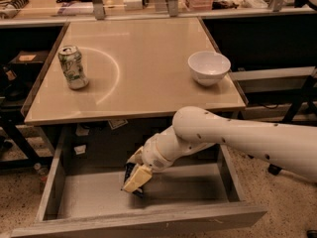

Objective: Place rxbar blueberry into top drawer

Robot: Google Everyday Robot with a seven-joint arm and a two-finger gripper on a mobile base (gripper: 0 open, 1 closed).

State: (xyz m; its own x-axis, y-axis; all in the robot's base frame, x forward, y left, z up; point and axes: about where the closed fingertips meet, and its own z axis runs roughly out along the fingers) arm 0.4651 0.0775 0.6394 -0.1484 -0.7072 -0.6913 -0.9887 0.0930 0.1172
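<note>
The top drawer [193, 195] is pulled open under the table, with a grey floor and a flat front panel. My gripper [133, 180] reaches down into the drawer's middle left, just above the floor. Its cream fingers [138, 177] are shut on the rxbar blueberry [129, 173], a dark flat bar that shows only as a dark edge beside and below the fingers. My white arm comes in from the right across the drawer.
A green-and-white soda can [73, 67] stands on the beige table [143, 78] at the left. A white bowl [209, 67] sits near the table's right edge. Cluttered shelves run along the back. Dark table legs and cables flank the drawer.
</note>
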